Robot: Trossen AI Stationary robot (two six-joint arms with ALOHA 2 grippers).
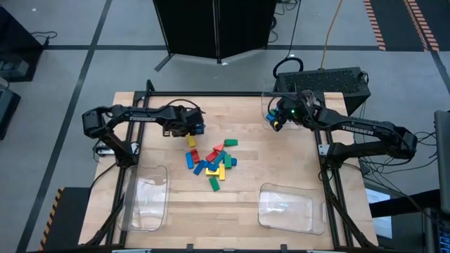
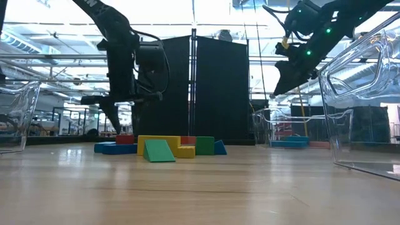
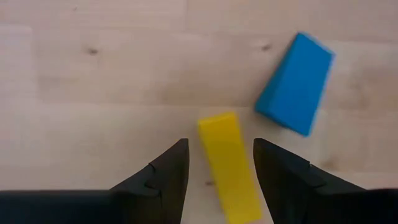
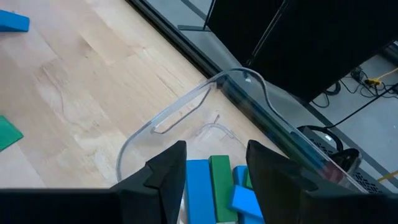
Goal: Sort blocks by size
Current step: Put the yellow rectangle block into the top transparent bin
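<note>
Left wrist view: a long yellow rectangular block (image 3: 229, 167) lies flat on the pale wooden worktop (image 3: 93, 93) between the left gripper's (image 3: 221, 163) parted jaws, with a gap on each side.

Just beyond it a blue rectangular block (image 3: 295, 83) lies tilted on the wood. From above, the main heap of small coloured blocks (image 1: 214, 163) sits mid-worktop, just in front of the left gripper. The right gripper (image 4: 214, 167) hangs over a clear plastic tray (image 4: 186, 112) at the far right corner, jaws apart and empty, with a blue block (image 4: 198, 186) and a green block (image 4: 219, 183) lying side by side in the tray below them. Two more clear plastic trays (image 1: 285, 208) rest along the near edge, one on each side.
</note>
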